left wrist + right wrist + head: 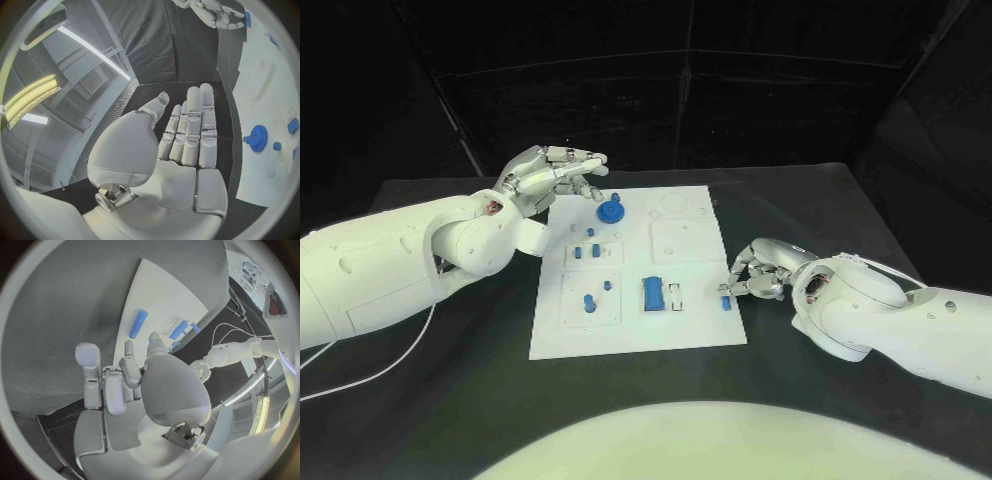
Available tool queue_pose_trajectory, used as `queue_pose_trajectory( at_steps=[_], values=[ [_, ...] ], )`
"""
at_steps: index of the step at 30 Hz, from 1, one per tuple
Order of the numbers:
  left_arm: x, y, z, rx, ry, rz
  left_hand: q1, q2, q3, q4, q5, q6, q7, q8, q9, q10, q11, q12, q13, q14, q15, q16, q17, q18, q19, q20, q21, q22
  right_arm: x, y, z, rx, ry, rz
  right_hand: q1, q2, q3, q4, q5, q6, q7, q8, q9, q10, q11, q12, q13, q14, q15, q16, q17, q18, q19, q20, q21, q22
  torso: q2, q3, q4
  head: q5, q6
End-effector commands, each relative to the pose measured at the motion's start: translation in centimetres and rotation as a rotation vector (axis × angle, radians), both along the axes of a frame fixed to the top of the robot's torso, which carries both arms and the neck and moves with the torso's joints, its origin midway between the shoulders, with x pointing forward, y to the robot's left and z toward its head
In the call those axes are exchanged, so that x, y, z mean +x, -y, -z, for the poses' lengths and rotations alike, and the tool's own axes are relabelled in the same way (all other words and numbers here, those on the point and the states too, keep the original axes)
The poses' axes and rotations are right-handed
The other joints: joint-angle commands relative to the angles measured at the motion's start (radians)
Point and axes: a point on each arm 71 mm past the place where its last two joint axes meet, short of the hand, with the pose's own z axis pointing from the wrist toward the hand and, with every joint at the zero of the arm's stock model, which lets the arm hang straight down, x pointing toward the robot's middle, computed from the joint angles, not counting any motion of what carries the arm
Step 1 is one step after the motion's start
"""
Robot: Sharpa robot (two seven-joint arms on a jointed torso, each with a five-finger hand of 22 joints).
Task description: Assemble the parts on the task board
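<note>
Head view: the left hand (pixel 557 172) is hovering just off the far corner of the white task board (pixel 635 335), fingers loosely curled and apparently holding nothing. A blue gear (pixel 610 211) is standing on the board just beside that hand, on its near side. The right hand (pixel 762 270) is hovering over the board's opposite long edge, fingers curled in toward a small blue peg (pixel 726 301) below their tips, without touching it. A larger blue block (pixel 653 293) is lying on the board a little beyond those fingertips, with several small blue parts farther off, between the two hands.

Left wrist view: the left hand (pixel 181 145) is lying open, fingers straight and together, palm bare above the black counter (pixel 150 95). The gear (pixel 256 136) is sitting on the board well clear of the fingertips.

Right wrist view: the right hand (pixel 125 385) is curling its fingers at the board's edge, with a blue bar (pixel 138 323) lying on the board beyond them. What the fingers are enclosing, if anything, is hidden.

The risk ahead looks to be at the right hand: working so near the edge, a poorly seated pinch could flick the peg off the board onto the counter.
</note>
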Motion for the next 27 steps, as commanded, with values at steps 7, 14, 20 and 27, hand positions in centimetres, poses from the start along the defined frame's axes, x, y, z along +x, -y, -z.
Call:
queue_pose_trajectory(
  at_steps=[7,14,20,27],
  values=[
    [-0.1,0.0,0.0,-0.008,0.001,0.012,-0.003,0.003,-0.001,0.002,0.003,-0.009,-0.001,0.005,0.0,-0.006,-0.002,0.005,0.002,0.004,0.006,-0.003,0.001,0.012,0.007,0.001,-0.006,-0.001,-0.1,0.0,0.4,-0.078,-0.037,-0.01,-0.012,0.001,-0.008,0.003,0.003,0.017,-0.003,0.011,0.006,0.004,-0.008,-0.001,0.002,0.072,-0.005,-0.004,0.088,-0.013,-0.001,-0.002,-0.003,0.004,0.001,0.0002,0.0001,-0.002,-0.002],
    [-0.1,0.0,0.0,-0.006,-0.001,0.011,-0.003,0.003,-0.001,0.002,0.003,-0.009,-0.001,0.005,0.0,-0.006,-0.002,0.005,0.002,0.004,0.006,-0.003,0.001,0.012,0.007,0.001,-0.006,-0.001,-0.2,-0.4,0.6,-0.089,-0.055,-0.028,-0.01,0.003,-0.01,0.004,0.003,0.024,-0.006,0.016,0.011,0.005,-0.011,0.0,0.003,0.072,-0.008,-0.004,0.089,-0.013,0.0,-0.004,-0.002,0.006,0.001,0.0,0.0018,-0.005,-0.003],
    [-0.1,-0.1,0.1,-0.005,-0.002,0.012,-0.003,0.003,-0.001,0.002,0.003,-0.009,-0.001,0.005,0.0,-0.006,-0.002,0.005,0.002,0.004,0.006,-0.003,0.001,0.012,0.007,0.001,-0.006,-0.001,-0.5,-1.0,1.0,-0.089,-0.061,-0.044,0.048,0.021,0.009,-0.026,0.018,0.027,-0.012,0.022,0.024,0.007,-0.017,0.001,0.007,0.073,-0.014,-0.003,0.092,-0.014,0.003,-0.01,0.0,0.012,0.002,0.0004,-0.0007,-0.001,-0.003],
    [-0.1,0.0,0.1,-0.006,-0.003,0.014,-0.003,0.003,-0.001,0.002,0.003,-0.009,-0.001,0.005,0.0,-0.006,-0.002,0.005,0.002,0.004,0.006,-0.003,0.001,0.012,0.007,0.001,-0.006,-0.001,-0.2,-1.5,1.2,-0.101,-0.045,-0.059,0.144,0.06,0.07,-0.086,-0.066,0.024,-0.017,0.019,0.035,0.008,-0.023,0.002,0.013,0.073,-0.02,-0.003,0.095,-0.016,0.006,-0.017,0.002,0.018,0.002,-0.0003,0.0019,-0.002,-0.003]
  ],
)
